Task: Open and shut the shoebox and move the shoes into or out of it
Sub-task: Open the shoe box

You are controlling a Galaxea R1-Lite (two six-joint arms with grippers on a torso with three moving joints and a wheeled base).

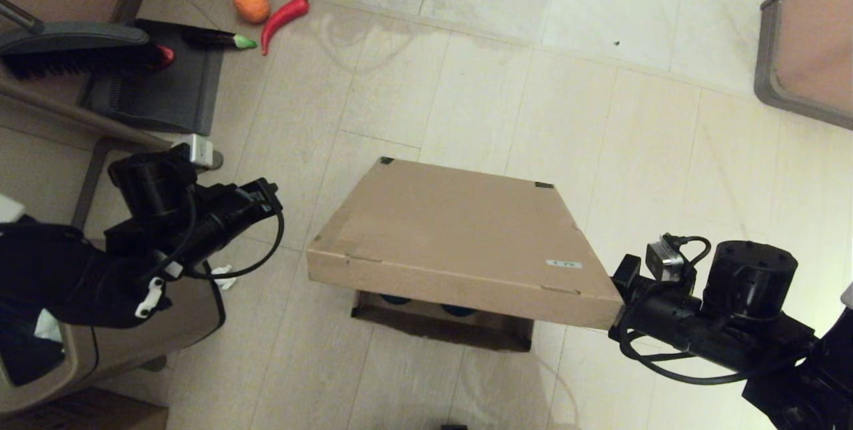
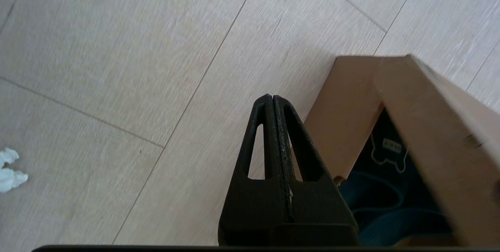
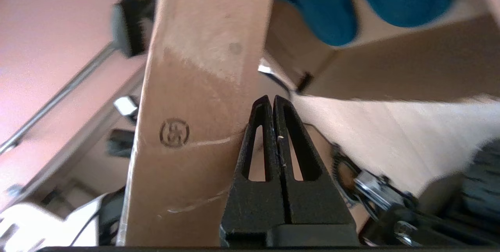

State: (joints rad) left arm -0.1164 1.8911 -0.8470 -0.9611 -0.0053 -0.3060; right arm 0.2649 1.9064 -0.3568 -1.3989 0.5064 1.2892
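Shoebox: we see a large, squarish box of plain brown matte cardboard (image 1: 460,243) on the pale tiled floor (image 1: 533,83), between the two arms; black tape marks two far lid corners and a small white sticker (image 1: 564,263) sits near the front right.
Lid: flat and stiff, hinged at the far side, its front edge raised and tilted up towards us, so the lid's long edge runs left to right.
Shoes: dark teal-blue rubber slide slippers (image 2: 386,205) lie inside the box beneath the lid; we glimpse rounded ends in the front gap and a white-outlined logo on a strap.
Right gripper: its black, tapered, slotted fingers (image 3: 273,134) are pressed together, at the lid's front right corner; whether they touch the cardboard we cannot tell.
Left gripper: the same black wedge shape (image 2: 272,127), fingers clenched with nothing between them, beside the box's left side, apart from it.
Nearby: taupe plastic bin (image 1: 180,320) under the left arm; crumpled white paper (image 2: 9,170) on the floor.
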